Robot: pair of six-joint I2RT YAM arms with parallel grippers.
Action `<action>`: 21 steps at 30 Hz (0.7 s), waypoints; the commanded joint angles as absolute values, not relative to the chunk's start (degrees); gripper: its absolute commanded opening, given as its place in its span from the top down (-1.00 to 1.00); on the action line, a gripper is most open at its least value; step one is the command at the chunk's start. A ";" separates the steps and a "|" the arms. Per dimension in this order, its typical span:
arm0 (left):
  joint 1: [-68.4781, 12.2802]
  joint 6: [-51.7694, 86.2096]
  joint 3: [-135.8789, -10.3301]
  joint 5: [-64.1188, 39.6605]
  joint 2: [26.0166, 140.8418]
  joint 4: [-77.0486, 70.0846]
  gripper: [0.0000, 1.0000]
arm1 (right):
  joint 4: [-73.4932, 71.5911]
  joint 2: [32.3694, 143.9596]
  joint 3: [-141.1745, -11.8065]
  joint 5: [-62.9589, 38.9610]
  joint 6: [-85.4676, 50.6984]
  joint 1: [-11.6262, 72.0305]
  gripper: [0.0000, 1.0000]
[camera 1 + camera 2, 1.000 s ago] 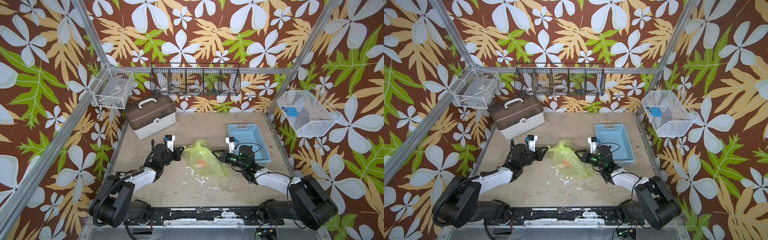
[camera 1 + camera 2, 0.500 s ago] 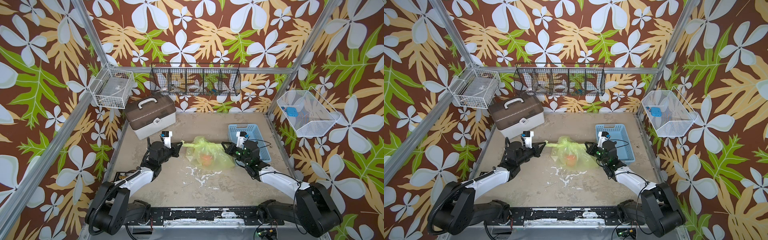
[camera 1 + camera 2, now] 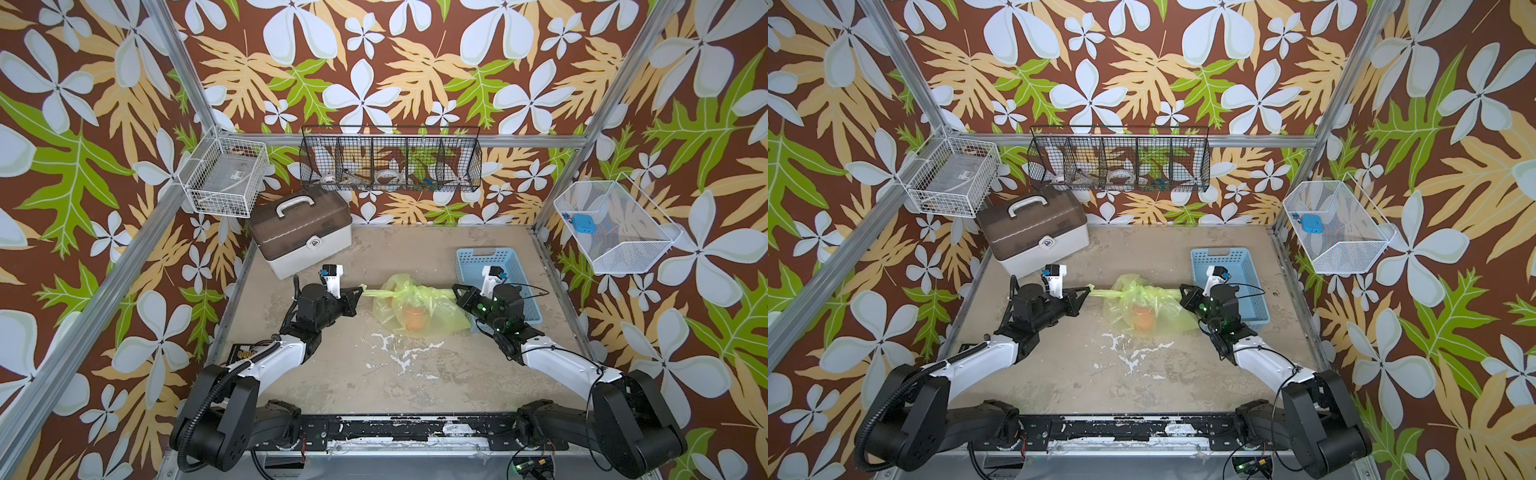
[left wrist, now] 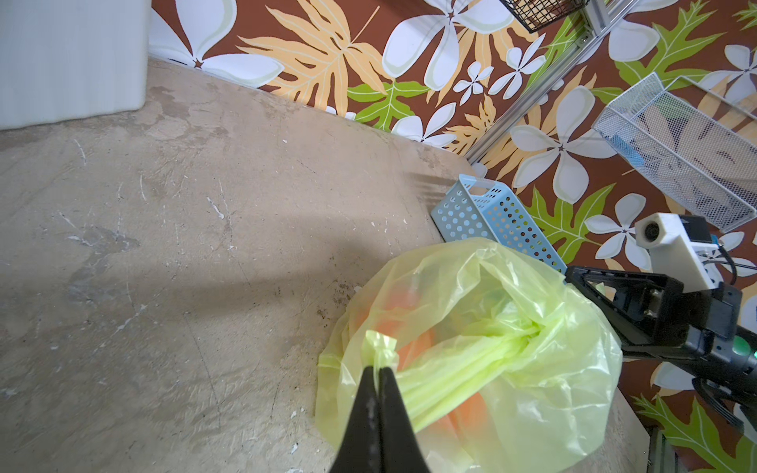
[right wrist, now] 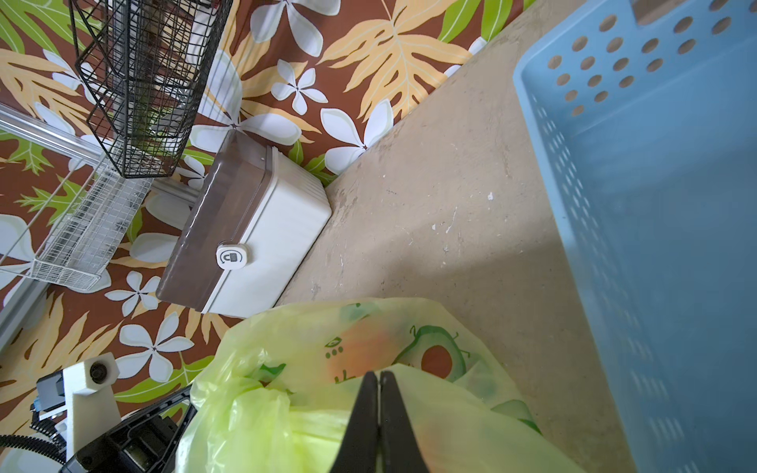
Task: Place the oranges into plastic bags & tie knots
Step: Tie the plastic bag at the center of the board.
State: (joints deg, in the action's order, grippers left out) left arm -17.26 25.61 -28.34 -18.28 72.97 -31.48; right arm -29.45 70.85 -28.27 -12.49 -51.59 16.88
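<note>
Left pincer (image 3: pixel 360 289), right pincer (image 3: pixel 455 291) spread apart | bag (image 3: pixel 434 318) taut, long axis left-right

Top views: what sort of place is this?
Probably a robot test cell, not a lived-in room: a metal frame carries flower-print walls around a scuffed table, and the left arm and right arm sit on a rail at its front.

Both top views: high over the front edge, tilted down toward the back wall; distant; whole bench (image 3: pixel 415 374) in frame, nearly identical; left wrist view: close behind the left tool (image 4: pixel 379 370), looking over the bag (image 4: pixel 553 368) toward the blue basket (image 4: pixel 491 217); right wrist view: close behind the right tool (image 5: pixel 379 374), facing the white case (image 5: pixel 278 229); both share bag and blue basket.
</note>
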 commanded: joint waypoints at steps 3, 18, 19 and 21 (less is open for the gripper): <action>-16.73 25.14 -29.75 -8.36 73.93 -26.03 1.00 | -28.12 70.41 -28.09 -4.74 -50.96 15.83 1.00; -16.72 23.35 -32.33 -8.12 69.97 -29.26 -1.00 | -26.51 72.35 -36.26 -16.19 -45.99 15.71 -0.99; -16.63 22.15 -33.46 -6.16 68.77 -27.92 -1.00 | -24.49 71.76 -38.23 -16.17 -44.59 15.56 -0.99; -16.30 20.20 -36.22 -2.88 66.94 -25.27 -1.00 | -19.84 70.43 -42.03 -14.50 -42.49 15.07 -0.99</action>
